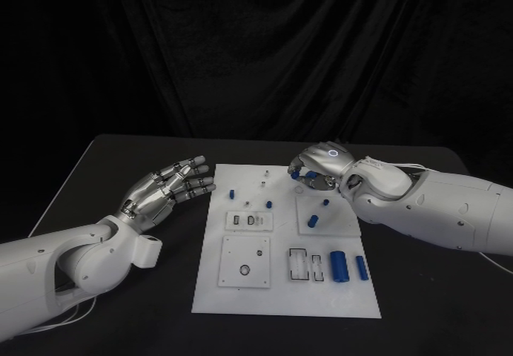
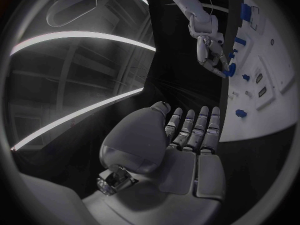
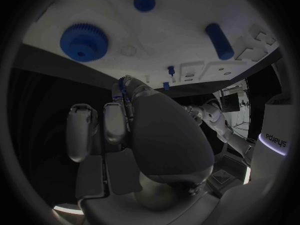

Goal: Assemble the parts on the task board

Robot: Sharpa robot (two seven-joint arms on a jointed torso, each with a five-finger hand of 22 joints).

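The white task board lies in the middle of the black table. My right hand hovers over its far right part, and its fingers curl down and pinch a small blue part, mostly hidden between thumb and finger. A blue gear lies on the board under that hand, near a small blue knob and a blue cylinder. Two larger blue cylinders lie side by side at the board's near right. My left hand floats open beside the board's left edge, fingers straight and apart, holding nothing.
Small blue pegs stand mid-board, with another further left. White recessed plates sit on the board's near left. Bare black table runs along both sides of the board. A black curtain hangs behind.
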